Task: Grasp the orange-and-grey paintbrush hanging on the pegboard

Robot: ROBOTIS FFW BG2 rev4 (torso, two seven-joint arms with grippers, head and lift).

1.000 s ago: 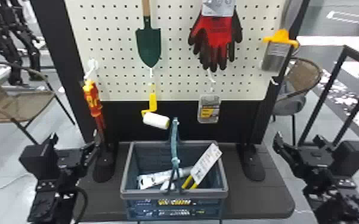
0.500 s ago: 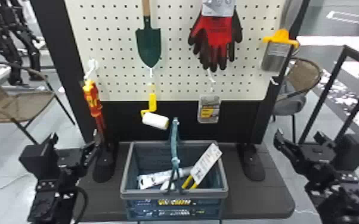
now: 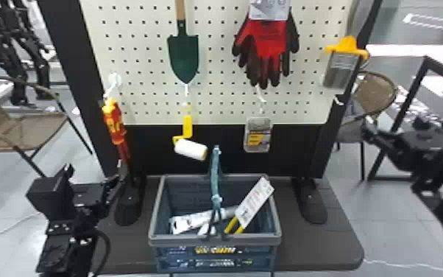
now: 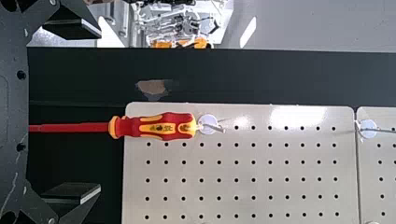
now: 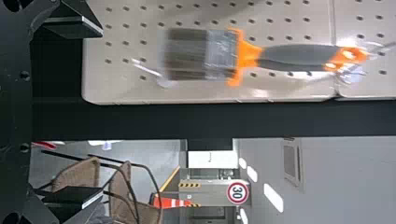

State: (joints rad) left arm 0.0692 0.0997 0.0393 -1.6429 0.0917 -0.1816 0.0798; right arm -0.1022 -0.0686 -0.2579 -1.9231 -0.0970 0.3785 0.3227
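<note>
The paintbrush (image 3: 342, 68) hangs at the pegboard's right edge in the head view, bristles down. My right gripper (image 3: 369, 129) is below it and to its right, apart from it. In the right wrist view the paintbrush (image 5: 294, 57) shows its grey handle and orange collar, hung from a hook, beyond the right gripper (image 5: 100, 112), whose fingers stand wide apart with nothing between them. My left gripper (image 3: 95, 173) is parked left of the basket; in the left wrist view the left gripper (image 4: 100, 112) is open and empty, facing a hanging screwdriver (image 4: 159, 126).
The pegboard (image 3: 217, 73) also holds a trowel (image 3: 183, 55), gloves (image 3: 266, 40), a paint roller (image 3: 190, 149) and a small pack (image 3: 258, 135). A basket (image 3: 215, 241) with several items stands below on the dark base. Black posts flank the board.
My right arm has shifted, its gripper now slightly higher and farther right in the head view. The left arm, the basket and the hanging tools have stayed in place.
</note>
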